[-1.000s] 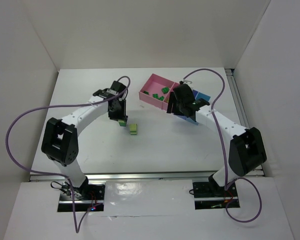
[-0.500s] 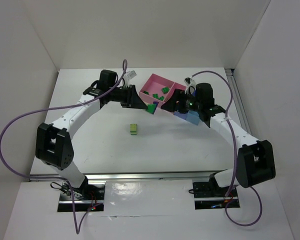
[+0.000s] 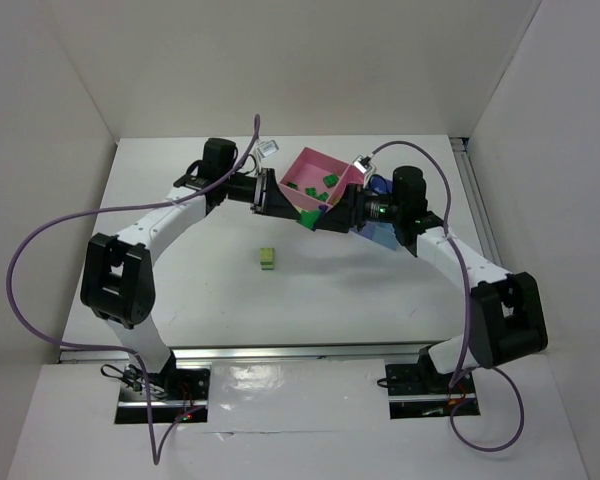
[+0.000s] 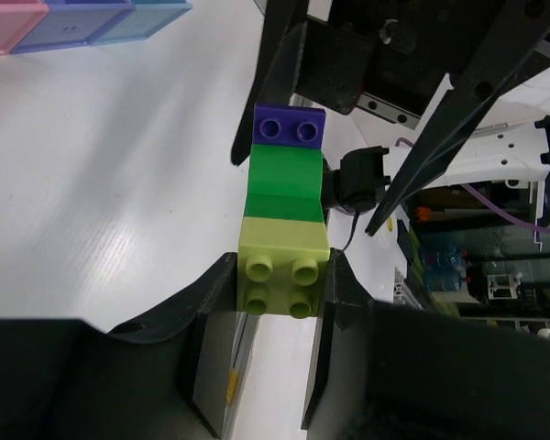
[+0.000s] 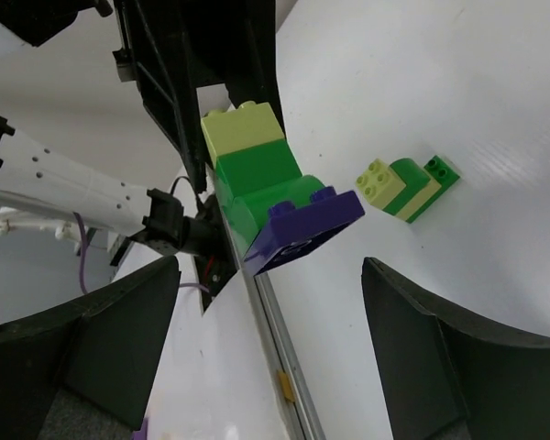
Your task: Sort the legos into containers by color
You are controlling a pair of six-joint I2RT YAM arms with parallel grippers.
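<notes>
Lego stack [image 4: 284, 197], base inside left hand [image 4: 277, 280]

Two lego stacks [image 3: 267, 258]; two arms [image 3: 165, 225].

I'm holding my left arm [image 3: 167, 222] and right arm [image 3: 450, 252] stretched toward the lego stack [image 4: 284, 183] from opposite sides. My left gripper [image 4: 284, 280] is clamping its lime end. My right gripper [image 3: 332, 216] is facing its purple end, fingers spread wide, not touching.
</notes>
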